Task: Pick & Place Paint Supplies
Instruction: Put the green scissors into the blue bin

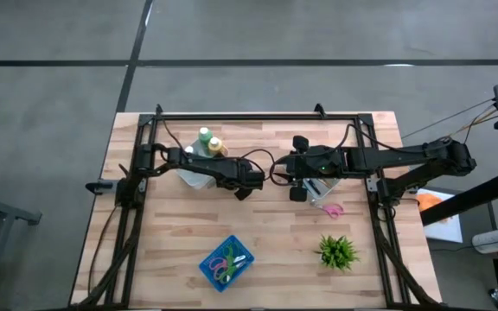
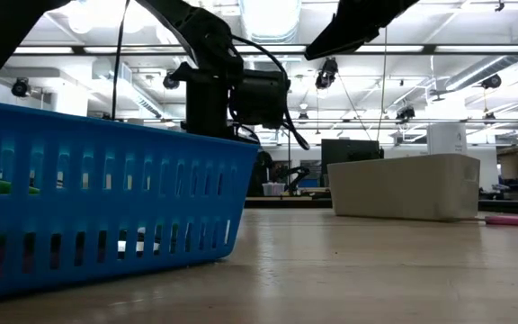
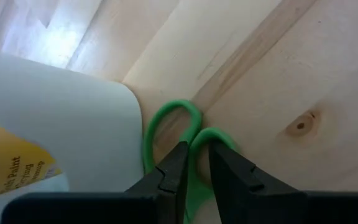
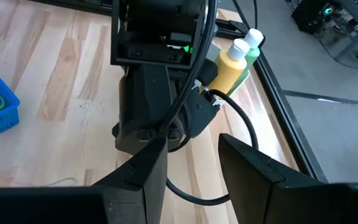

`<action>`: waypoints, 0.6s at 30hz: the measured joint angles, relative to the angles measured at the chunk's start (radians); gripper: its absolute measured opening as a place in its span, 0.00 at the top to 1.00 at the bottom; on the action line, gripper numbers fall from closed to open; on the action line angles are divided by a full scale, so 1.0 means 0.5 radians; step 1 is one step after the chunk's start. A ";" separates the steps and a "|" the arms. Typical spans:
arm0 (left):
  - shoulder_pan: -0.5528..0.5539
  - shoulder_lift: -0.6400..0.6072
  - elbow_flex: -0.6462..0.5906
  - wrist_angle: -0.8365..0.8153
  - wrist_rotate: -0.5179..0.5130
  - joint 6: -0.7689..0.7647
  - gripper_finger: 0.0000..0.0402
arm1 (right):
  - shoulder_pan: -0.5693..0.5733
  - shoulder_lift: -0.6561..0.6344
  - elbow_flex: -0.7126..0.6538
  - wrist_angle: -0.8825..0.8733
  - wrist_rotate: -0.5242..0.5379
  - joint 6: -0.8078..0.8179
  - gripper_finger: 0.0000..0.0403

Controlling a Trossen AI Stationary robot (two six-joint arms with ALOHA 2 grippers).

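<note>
A green bottle (image 1: 204, 136) and a yellow bottle (image 1: 216, 145) stand upright in a white bin (image 1: 194, 177) at the table's far left. They also show in the right wrist view, the yellow bottle (image 4: 229, 65) in front of the green bottle (image 4: 251, 45). My left gripper (image 1: 251, 185) is just right of that bin, slanting down. It is shut on green scissors (image 3: 176, 127), of which only the two handle loops show. My right gripper (image 1: 294, 180) hovers open at the table's middle, facing the left arm's wrist, with nothing between its fingers (image 4: 145, 171). My left gripper pinches the green scissors between its two fingers, where the two handle loops meet (image 3: 202, 137). The fingers slant down from above. The loops stick out past the fingertips, close over the wood beside the white bin's corner (image 3: 126, 99). Whether they rest on the table I cannot tell.
A blue basket (image 1: 207, 268) holding coloured loops stands near the front edge. A small green plant (image 1: 337, 250) is at the front right, and a pink item (image 1: 333, 210) lies behind it. A second white bin (image 1: 320, 187) sits under the right arm. A black frame (image 1: 258, 115) borders the table.
</note>
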 joint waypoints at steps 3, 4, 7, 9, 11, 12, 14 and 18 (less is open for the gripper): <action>-0.005 0.000 0.012 0.001 0.027 0.000 0.83 | 0.000 0.000 0.000 0.000 0.000 0.000 0.65; -0.010 0.000 0.019 0.003 0.043 0.000 0.83 | 0.000 0.000 0.000 0.000 0.000 0.000 0.65; -0.028 0.000 0.051 0.018 0.102 0.000 0.83 | 0.000 0.000 0.000 0.000 0.000 0.000 0.65; -0.042 0.000 0.072 0.017 0.142 0.000 0.83 | 0.000 0.000 0.000 0.000 0.000 0.000 0.65; -0.055 0.000 0.090 0.019 0.185 0.000 0.83 | 0.000 0.000 0.000 0.000 0.000 0.000 0.65; -0.064 0.000 0.096 0.018 0.204 0.000 0.83 | 0.000 0.000 0.000 0.000 0.000 0.000 0.65; -0.081 0.000 0.108 0.021 0.242 -0.001 0.83 | 0.000 0.000 0.000 0.000 0.000 0.000 0.65; -0.122 0.000 0.111 0.031 0.327 -0.018 0.83 | 0.000 0.000 0.000 0.000 0.000 0.000 0.65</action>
